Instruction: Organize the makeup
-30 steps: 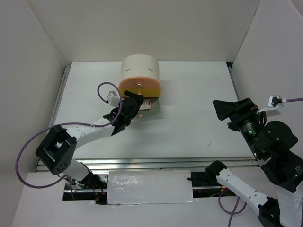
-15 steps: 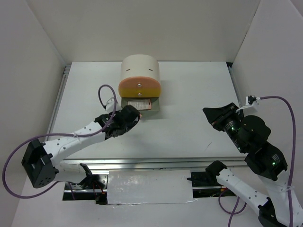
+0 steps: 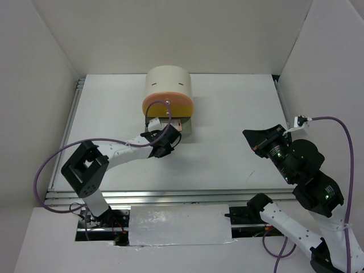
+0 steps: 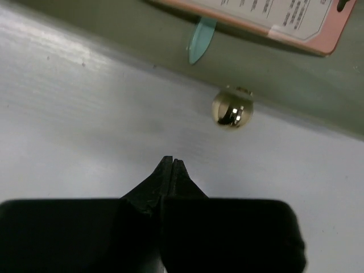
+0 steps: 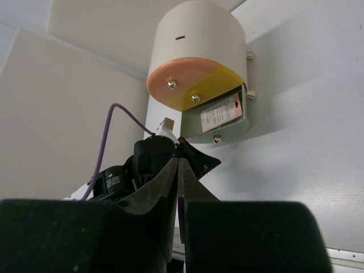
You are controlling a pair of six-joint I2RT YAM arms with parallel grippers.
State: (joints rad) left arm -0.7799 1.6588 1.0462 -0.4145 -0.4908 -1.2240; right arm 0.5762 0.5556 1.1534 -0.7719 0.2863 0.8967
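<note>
A grey drawer (image 3: pixel 188 128) stands pulled out at the bottom of the cream drum box (image 3: pixel 168 85). In it lie a flat pink palette (image 3: pixel 171 123) (image 4: pixel 273 17) (image 5: pixel 220 114) and a pale teal stick (image 4: pixel 200 42). My left gripper (image 3: pixel 172 140) (image 4: pixel 172 161) is shut and empty on the table just in front of the drawer's brass knob (image 4: pixel 232 110), not touching it. My right gripper (image 3: pixel 246 135) (image 5: pixel 179 160) hovers at the right, shut on nothing, pointing toward the box. No other makeup shows.
The box's orange (image 5: pixel 176 79) and yellow (image 5: pixel 220 84) drawer fronts are closed above the grey drawer (image 5: pixel 227 132). White walls enclose the table on three sides. A metal rail (image 3: pixel 170 196) runs along the near edge.
My left gripper has drawn back from the drawer and shut, its arm swinging round. The right arm has dropped lower and leftward, and its jaws have shut too.
</note>
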